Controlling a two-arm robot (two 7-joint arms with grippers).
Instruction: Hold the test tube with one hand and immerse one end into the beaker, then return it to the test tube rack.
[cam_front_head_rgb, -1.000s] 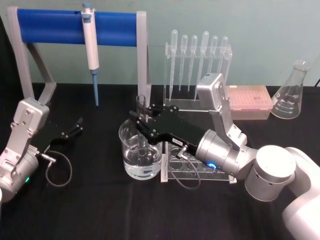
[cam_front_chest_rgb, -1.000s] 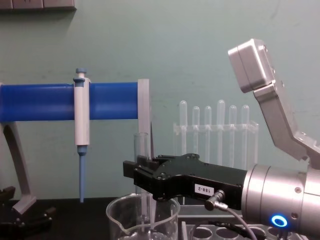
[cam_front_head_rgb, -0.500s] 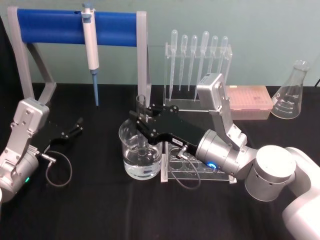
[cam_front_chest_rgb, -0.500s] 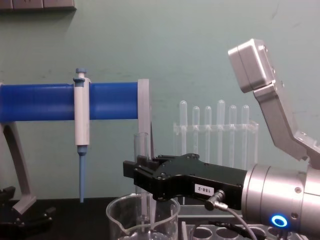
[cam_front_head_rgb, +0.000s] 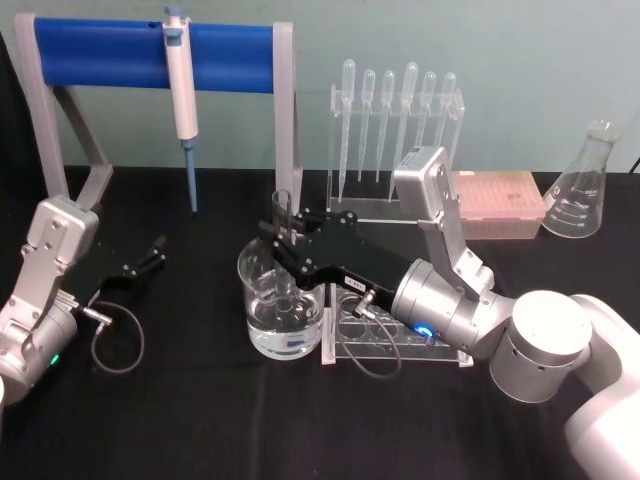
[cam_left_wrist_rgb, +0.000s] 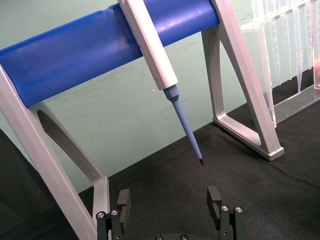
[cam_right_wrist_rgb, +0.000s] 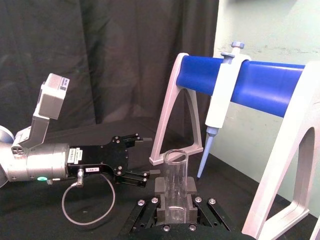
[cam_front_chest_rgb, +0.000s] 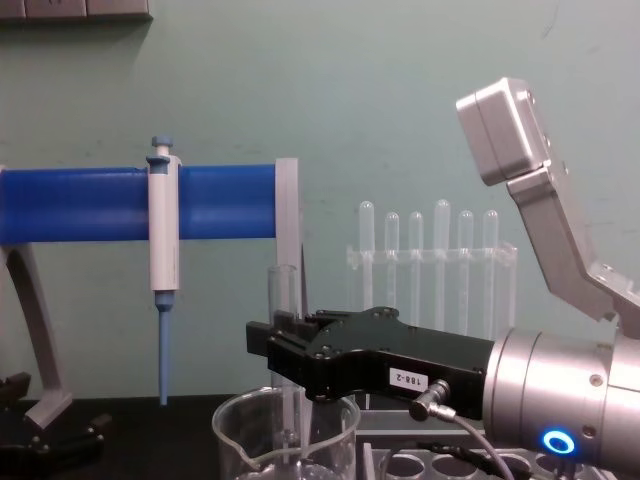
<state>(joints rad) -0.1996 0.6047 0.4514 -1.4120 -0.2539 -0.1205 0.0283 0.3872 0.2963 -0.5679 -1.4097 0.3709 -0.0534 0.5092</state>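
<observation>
No movement: right pincer (cam_front_head_rgb: 285, 238), test tube (cam_front_head_rgb: 282, 204) in beaker (cam_front_head_rgb: 256, 300); black cloth (cam_front_head_rgb: 200, 420), teal wall (cam_front_head_rgb: 520, 80).

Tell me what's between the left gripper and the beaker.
Bare black table, seen in the head view, separates the left gripper and the beaker, where the right gripper holds the test tube.

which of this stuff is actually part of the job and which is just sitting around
In use: clear glass test tube, wide clear glass beaker, clear test tube rack, black right gripper.
Idle: white-and-blue pipettor, thin plastic pipettes, glass conical flask, pink tip box, parked left gripper.
</observation>
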